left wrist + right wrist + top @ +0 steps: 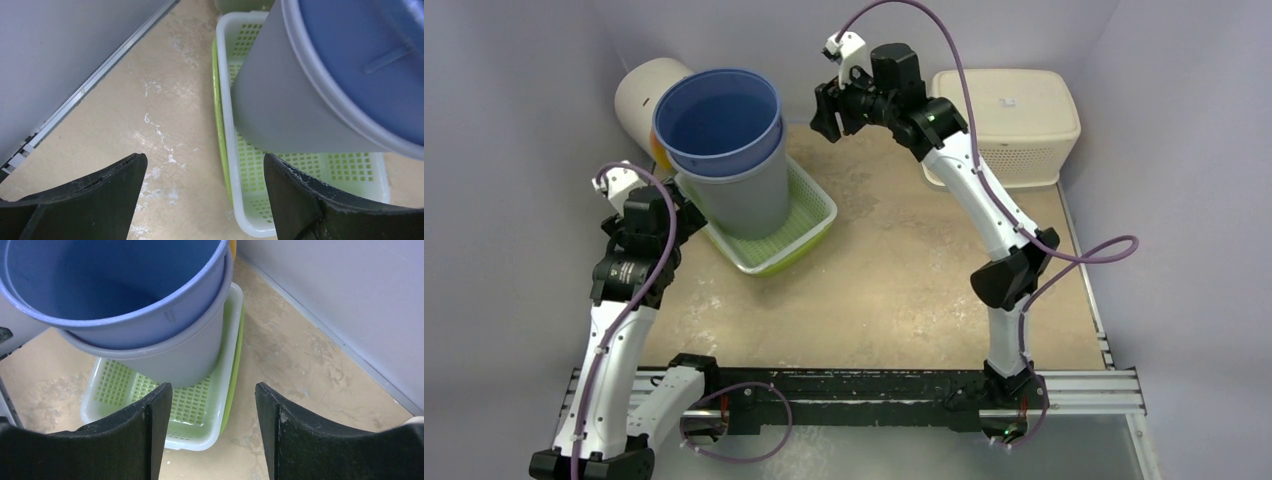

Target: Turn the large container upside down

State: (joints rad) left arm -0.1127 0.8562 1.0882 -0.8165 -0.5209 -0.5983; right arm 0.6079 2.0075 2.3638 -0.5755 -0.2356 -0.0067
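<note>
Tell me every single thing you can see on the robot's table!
Blue bucket: one, blue, nested inside the grey bucket, open end up.
Grey bucket: one, grey, standing in the tray at the left back.
Tray: white holey one sitting in a green one, left of the middle of the table.
Round bin: one, off-white, lying behind the buckets in the back left corner.
Lidded basket: one, cream, back right corner.
Table: one, beige.
Left gripper: one, black, open, near the tray's left side.
Right gripper: one, black, open, up high to the right of the buckets.
</note>
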